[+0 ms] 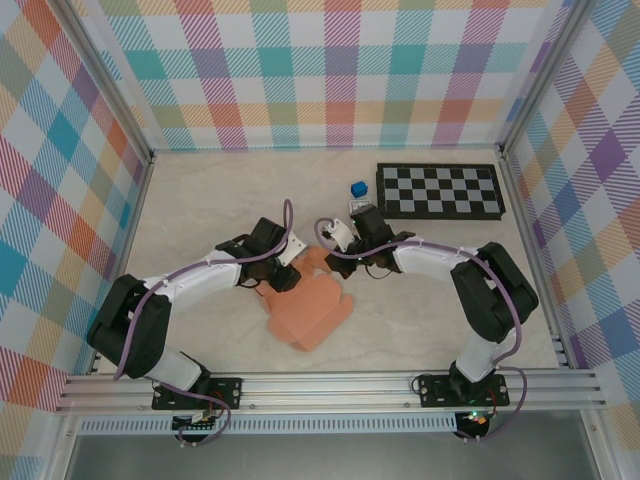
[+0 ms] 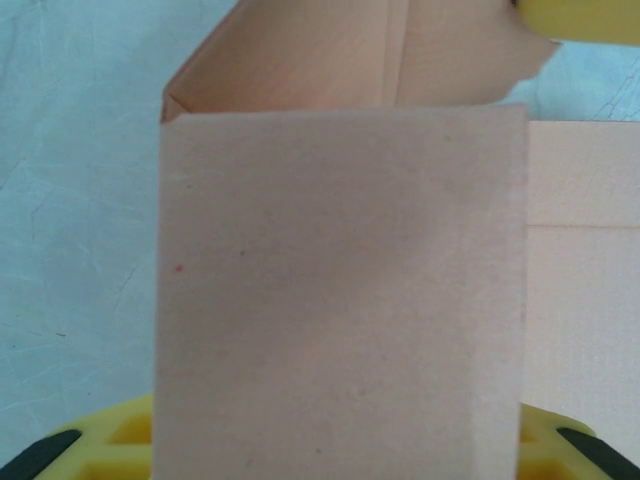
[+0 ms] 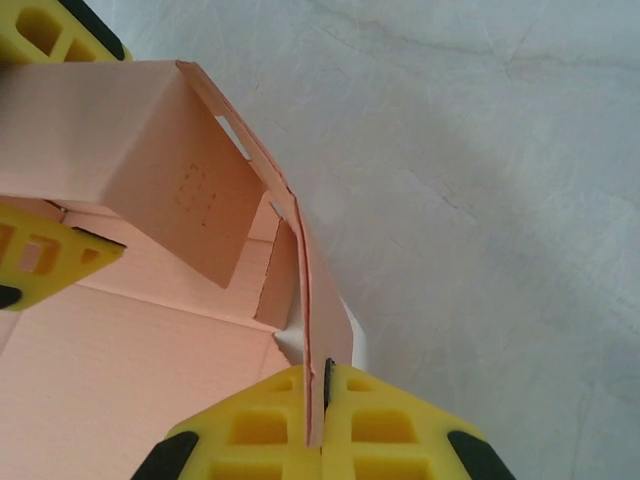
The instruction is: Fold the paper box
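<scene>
Right wrist: right tool [image 3: 320,385] pinched shut on upright flap of box [image 3: 120,380] at 6 o'clock; left tool [image 3: 45,150], part-open, clamps adjoining panel steady.

A plain salmon panel of the paper box [image 2: 340,300] covers the middle. The left gripper [image 2: 338,460] clasps it, its 2 yellow fingers [image 2: 100,445] showing at the panel's lower side edges. Beyond the panel, 2 flaps rise and meet at 1 crease. Another panel lies flat on the pale table [image 2: 70,200] at right. The right gripper [image 2: 585,15] meets the far flap's notched edge.
</scene>
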### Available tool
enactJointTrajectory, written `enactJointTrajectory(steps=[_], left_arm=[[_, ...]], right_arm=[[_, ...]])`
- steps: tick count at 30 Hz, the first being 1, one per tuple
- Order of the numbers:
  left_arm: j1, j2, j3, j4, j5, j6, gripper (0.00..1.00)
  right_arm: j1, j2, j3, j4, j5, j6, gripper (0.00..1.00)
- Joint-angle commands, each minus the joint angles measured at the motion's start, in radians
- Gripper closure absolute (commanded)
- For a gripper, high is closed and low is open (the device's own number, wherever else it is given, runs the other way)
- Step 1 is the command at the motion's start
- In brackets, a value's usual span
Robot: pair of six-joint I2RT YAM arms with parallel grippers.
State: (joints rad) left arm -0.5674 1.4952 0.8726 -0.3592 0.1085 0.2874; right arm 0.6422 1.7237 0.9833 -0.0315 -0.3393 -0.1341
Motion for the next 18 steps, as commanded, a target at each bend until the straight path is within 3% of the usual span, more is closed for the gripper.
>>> enactJointTrajectory(steps=[1, 6, 11, 18], left_arm=[[-0.003, 0.008, -0.001, 0.016, -0.011, -0.020, 0.59], [-0.003, 0.020, 0.008, 0.013, -0.021, -0.025, 0.60], [-0.006, 0.018, 0.007, 0.019, -0.025, -0.035, 0.60], [-0.012, 0.017, 0.006, 0.022, -0.021, -0.031, 0.60]], right_arm=[[0.030, -0.028, 0.020, -0.052, -0.003, 0.151, 0.98], [0.077, -0.002, 0.064, -0.073, -0.007, 0.264, 0.98], [0.140, 0.030, 0.119, -0.114, 0.081, 0.344, 0.96], [0.144, 0.099, 0.253, -0.266, 0.171, 0.268, 0.95]])
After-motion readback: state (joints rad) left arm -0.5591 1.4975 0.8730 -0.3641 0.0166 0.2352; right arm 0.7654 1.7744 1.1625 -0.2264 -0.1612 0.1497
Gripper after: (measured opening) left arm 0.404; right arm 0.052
